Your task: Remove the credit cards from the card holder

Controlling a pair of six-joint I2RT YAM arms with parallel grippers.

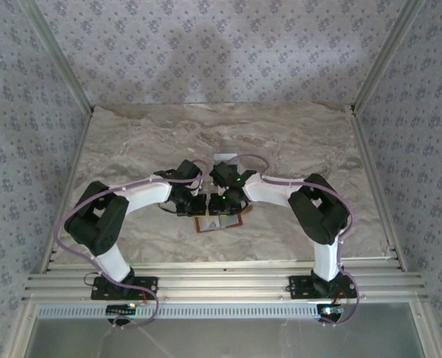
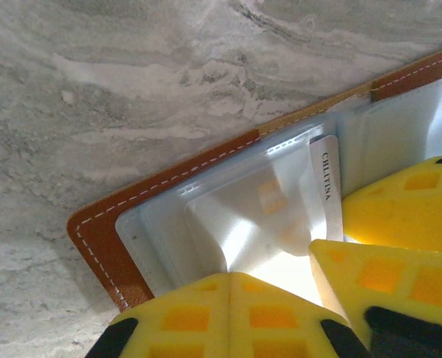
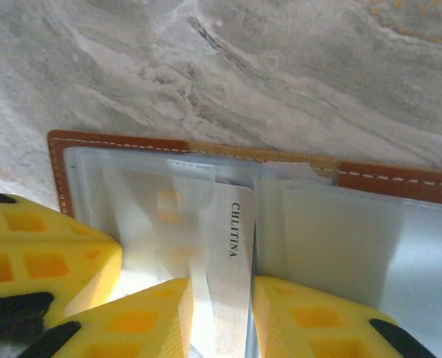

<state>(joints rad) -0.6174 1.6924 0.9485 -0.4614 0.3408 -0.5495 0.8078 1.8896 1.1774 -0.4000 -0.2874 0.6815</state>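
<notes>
left end effector [image 2: 232,282] sat closed over card holder [image 2: 94,233] | right end effector [image 3: 222,300] sat part open around whitish card [image 3: 232,231] at holder's centre

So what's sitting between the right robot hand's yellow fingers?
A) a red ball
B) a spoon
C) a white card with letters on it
C: the white card with black letters sits between the right gripper's fingers, poking out of the open brown wallet.

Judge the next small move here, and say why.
Probably close the right gripper on the whitish card: the card sits between its jaws, seemingly partly pocketed, while the shut left gripper rests on the holder.
</notes>
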